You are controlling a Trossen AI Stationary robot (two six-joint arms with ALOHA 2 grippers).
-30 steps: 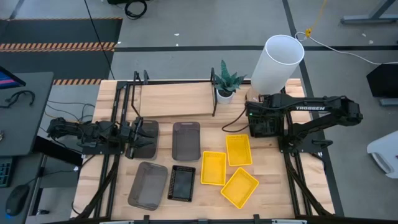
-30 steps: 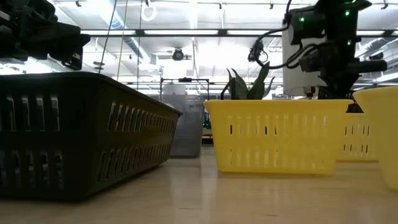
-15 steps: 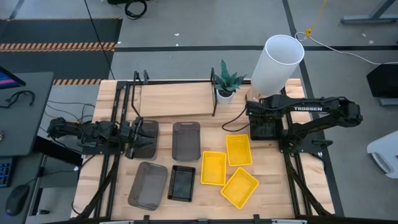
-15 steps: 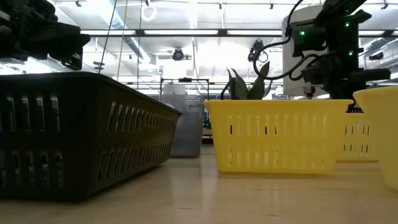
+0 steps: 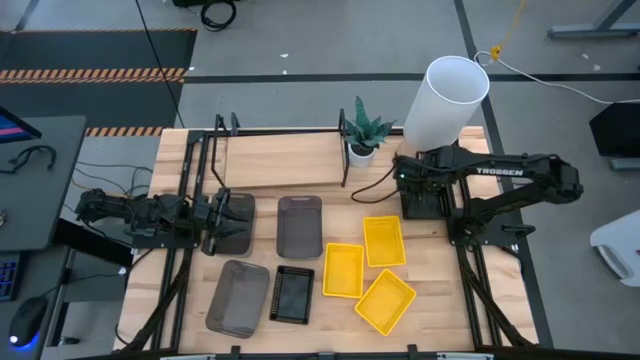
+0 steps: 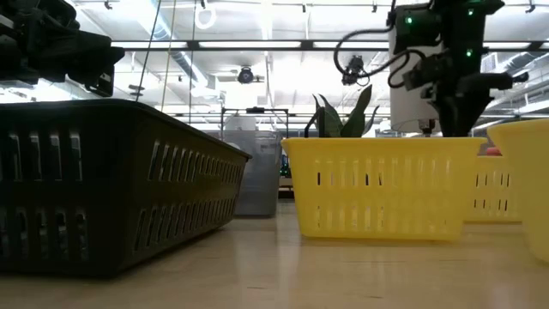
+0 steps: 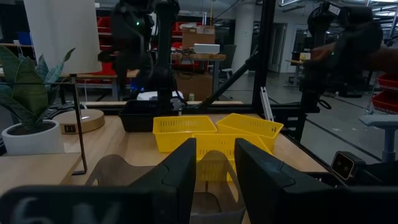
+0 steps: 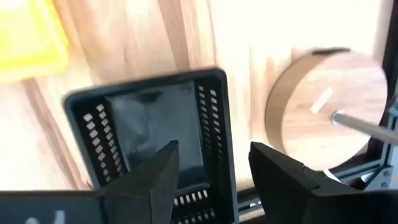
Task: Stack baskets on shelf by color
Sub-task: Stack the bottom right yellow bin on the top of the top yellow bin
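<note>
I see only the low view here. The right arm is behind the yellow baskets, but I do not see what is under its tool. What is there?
Observer: A black basket lies directly below the right tool, next to a round wooden lamp base.
Operator: Does the tool grip it already?
Observer: No. The right wrist view shows the jaws standing open, one on each side of the basket's wall.
Operator: And where is the left arm working?
Observer: From above, the left tool is over a dark grey basket near the table's left edge.
</note>
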